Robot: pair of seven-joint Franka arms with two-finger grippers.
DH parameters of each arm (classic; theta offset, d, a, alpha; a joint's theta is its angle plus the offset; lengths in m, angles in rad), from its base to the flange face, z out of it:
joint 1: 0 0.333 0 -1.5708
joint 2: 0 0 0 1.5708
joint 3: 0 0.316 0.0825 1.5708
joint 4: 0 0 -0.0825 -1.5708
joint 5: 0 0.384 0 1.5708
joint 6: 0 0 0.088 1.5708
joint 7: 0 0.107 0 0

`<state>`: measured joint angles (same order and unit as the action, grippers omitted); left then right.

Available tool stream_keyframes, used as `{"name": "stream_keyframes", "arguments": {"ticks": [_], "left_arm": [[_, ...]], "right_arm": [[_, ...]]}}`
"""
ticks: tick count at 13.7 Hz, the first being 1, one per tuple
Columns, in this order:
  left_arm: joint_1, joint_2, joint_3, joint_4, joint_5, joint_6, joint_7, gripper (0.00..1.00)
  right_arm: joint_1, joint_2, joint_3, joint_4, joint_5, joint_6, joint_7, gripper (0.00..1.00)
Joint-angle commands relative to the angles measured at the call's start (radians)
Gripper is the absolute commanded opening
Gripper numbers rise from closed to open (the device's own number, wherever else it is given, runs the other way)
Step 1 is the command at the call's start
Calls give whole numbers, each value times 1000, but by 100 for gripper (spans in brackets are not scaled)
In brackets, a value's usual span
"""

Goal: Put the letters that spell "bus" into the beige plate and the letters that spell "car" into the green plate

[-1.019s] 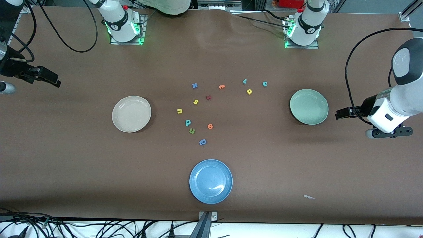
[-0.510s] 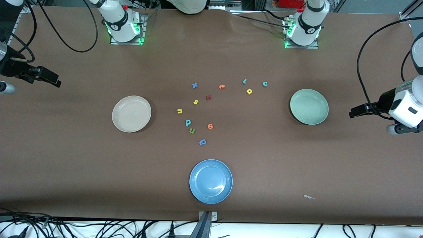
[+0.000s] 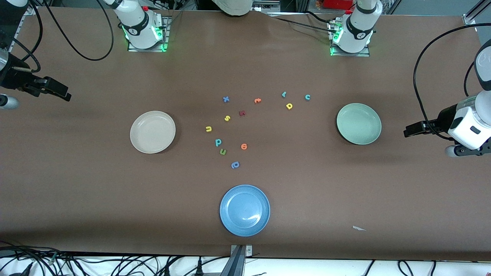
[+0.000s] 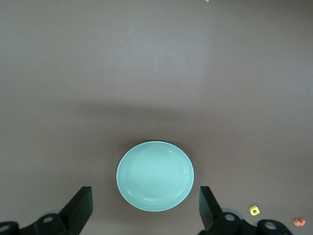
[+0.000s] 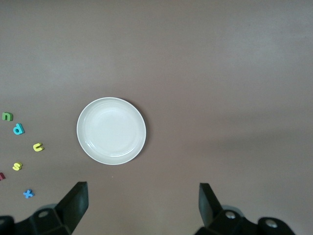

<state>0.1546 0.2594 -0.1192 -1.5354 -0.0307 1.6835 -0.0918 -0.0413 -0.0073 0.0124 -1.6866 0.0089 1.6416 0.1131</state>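
Both plates are empty, the foam letters (image 3: 227, 118) are scattered on the table between beige plate (image 3: 152, 132) and green plate (image 3: 359, 124); being judged light and squashy, they are best pinched across their edges by the spread, empty left gripper (image 4: 145, 208) and right gripper (image 5: 142, 204).

- The brown table (image 3: 115, 199) carries three plates — the beige plate (image 3: 152, 132) toward the right arm's end, the green plate (image 3: 359, 124) toward the left arm's end, a blue plate (image 3: 244, 210) nearest the front camera.
- Between the beige and green plates lie scattered foam letters: yellow u (image 3: 208, 128), yellow s (image 3: 227, 118), teal b (image 3: 218, 142), green u (image 3: 223, 152), blue letter (image 3: 235, 165).
- Nearer the green plate: teal c (image 3: 307, 97), yellow a (image 3: 289, 106), teal r (image 3: 284, 94).
- A white scrap (image 3: 358, 228) lies alone.
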Motion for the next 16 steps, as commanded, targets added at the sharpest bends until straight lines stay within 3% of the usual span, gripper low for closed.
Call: {"name": "stream_keyframes", "arguments": {"ticks": [1,5,8,16], "left_arm": [[2,-11,-3,3,-11,-1,29,99],[-30,-11,7,0,-12,-1,29,98],[-180,-15,175,-5,-28,2,34,98],[-176,-19,170,0,-41,1,81,99]], "right_arm": [[8,-11,-8,-10,0,-3,-7,100],[8,-10,-8,-10,0,-2,-7,100],[8,-10,-8,-10,0,-2,-7,100],[8,-10,-9,-10,0,-3,-7,100]]}}
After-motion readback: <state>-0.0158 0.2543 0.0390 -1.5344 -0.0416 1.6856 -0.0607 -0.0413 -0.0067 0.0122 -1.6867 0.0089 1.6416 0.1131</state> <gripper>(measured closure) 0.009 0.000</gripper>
